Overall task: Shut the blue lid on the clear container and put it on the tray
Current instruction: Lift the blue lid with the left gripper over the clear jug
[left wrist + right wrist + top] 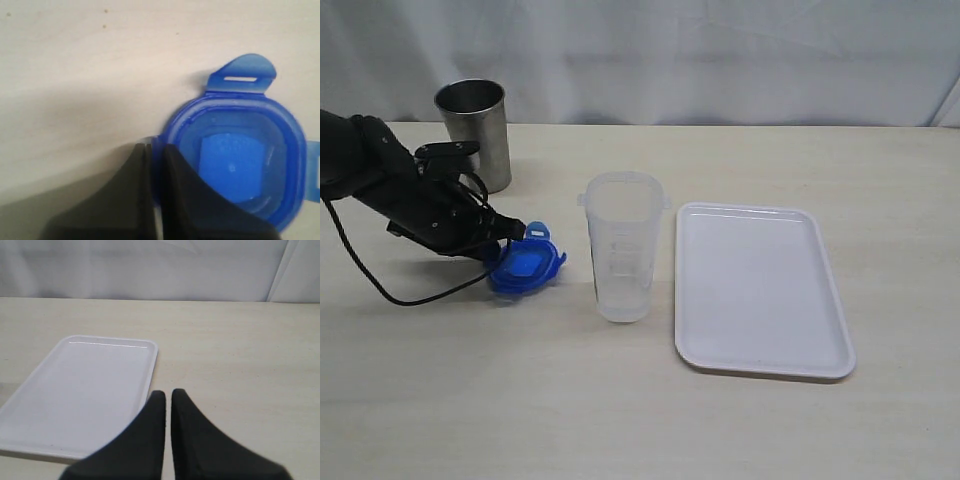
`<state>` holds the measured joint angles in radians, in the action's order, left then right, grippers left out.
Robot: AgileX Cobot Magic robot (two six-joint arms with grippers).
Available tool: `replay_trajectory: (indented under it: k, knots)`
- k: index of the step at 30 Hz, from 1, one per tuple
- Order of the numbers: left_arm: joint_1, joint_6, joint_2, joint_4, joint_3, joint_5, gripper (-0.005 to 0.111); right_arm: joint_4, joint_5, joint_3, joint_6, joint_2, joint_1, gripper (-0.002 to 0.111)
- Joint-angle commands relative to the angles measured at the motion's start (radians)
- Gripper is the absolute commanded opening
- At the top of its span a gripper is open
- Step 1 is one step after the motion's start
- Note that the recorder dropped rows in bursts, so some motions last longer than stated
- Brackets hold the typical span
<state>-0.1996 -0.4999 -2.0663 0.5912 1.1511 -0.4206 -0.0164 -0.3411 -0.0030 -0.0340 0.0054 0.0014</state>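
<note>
The blue lid (527, 267) lies on the table left of the clear container (622, 246), inner side up in the left wrist view (235, 160). My left gripper (512, 236) is shut on the lid's rim, one finger inside and one outside; the left gripper (156, 148) pinches the blue edge. The clear container stands upright and open-topped, just left of the white tray (760, 288). My right gripper (166, 394) is shut with nothing in it, hovering by the tray (80, 390); it is out of the exterior view.
A grey steel cup (475, 132) stands at the back left, behind my left arm. A black cable (380, 285) trails from the left arm over the table. White curtain backs the table.
</note>
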Motion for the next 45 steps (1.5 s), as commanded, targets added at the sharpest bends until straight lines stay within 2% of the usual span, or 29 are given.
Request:
replay_trajectory:
  k: [1,8,16,20,26,31,36,39,43,45]
  knots:
    - [-0.005,-0.026,0.002,-0.006,0.001,-0.049,0.000,-0.002,-0.002,0.003,0.005,-0.005,0.001,0.005]
    - [-0.005,-0.028,0.071,-0.012,0.001,-0.085,0.000,-0.002,-0.002,0.003,0.005,-0.005,0.001,0.005]
    - [-0.005,-0.034,0.233,-0.070,0.001,-0.153,0.000,-0.002,-0.002,0.003,0.005,-0.005,0.001,0.005]
    - [-0.005,-0.081,0.358,-0.082,0.001,-0.213,0.000,-0.002,-0.002,0.003,0.005,-0.005,0.001,0.005]
    - [-0.024,-0.151,0.464,-0.081,0.001,-0.212,0.000,-0.002,-0.002,0.003,0.005,-0.005,0.001,0.005]
    - [-0.127,-0.376,0.550,-0.087,0.001,-0.034,0.000,-0.002,-0.002,0.003,0.005,-0.005,0.001,0.005]
    - [-0.202,-0.410,0.553,-0.243,0.001,0.246,0.000,-0.002,-0.002,0.003,0.005,-0.005,0.001,0.005]
    - [-0.241,-0.462,0.549,-0.309,0.001,0.318,0.000,-0.002,-0.002,0.003,0.005,-0.005,0.001,0.005]
    - [-0.332,-0.473,0.506,-0.646,0.001,0.434,0.000,-0.002,-0.002,0.003,0.005,-0.005,0.001,0.005]
    - [-0.348,-0.473,0.474,-0.765,0.001,0.434,0.000,-0.002,-0.002,0.003,0.005,-0.005,0.001,0.005]
